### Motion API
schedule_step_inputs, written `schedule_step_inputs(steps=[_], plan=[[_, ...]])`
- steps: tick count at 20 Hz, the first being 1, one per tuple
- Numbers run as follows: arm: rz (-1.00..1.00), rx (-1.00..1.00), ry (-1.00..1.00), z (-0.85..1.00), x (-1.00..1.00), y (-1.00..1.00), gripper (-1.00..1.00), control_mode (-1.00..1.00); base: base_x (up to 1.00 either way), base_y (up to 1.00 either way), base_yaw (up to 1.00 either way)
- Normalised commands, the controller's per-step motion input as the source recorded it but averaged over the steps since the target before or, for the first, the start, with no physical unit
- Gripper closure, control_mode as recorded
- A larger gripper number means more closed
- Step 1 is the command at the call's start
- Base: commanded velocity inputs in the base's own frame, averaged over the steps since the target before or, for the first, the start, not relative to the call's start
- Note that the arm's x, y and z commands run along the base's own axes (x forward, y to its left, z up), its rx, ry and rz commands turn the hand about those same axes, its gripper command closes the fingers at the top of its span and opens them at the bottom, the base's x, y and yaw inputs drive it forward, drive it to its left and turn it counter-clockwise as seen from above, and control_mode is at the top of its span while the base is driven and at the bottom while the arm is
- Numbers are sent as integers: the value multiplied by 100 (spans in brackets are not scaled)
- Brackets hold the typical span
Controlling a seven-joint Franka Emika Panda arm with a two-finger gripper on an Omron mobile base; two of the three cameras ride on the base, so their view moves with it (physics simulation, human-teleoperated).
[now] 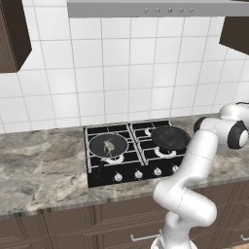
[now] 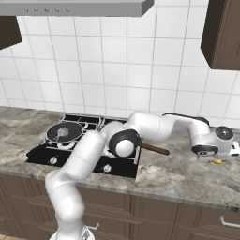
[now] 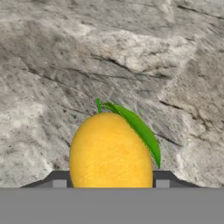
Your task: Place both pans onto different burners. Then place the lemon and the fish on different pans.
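No readable text, labels, brands, numbers or signs found in any view. Cooktop [image 1: 97,172] knobs [image 1: 138,174] unmarked as far as can be told; too small for any marking to be read. Hood [image 1: 155,8] buttons bare, no lettering made out. Cabinets [image 2: 222,33], tiles [image 1: 121,63] and counter [image 3: 109,52] seen plain, nothing written on them.
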Motion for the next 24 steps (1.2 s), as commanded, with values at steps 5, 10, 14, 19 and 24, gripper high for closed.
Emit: schedule_step_inputs(steps=[5, 10, 14, 19, 24], plan=[[10, 0, 0, 8, -7, 56, 100, -100, 0, 0, 0], [6, 0, 2, 35, -3, 46, 100, -100, 0, 0, 0], [0, 0, 9, 53, 0, 49, 100, -100, 0, 0, 0], [0, 0, 9, 51, -1, 50, 100, -100, 0, 0, 0], [-5, 1, 6, 63, -3, 54, 100, -100, 0, 0, 0]])
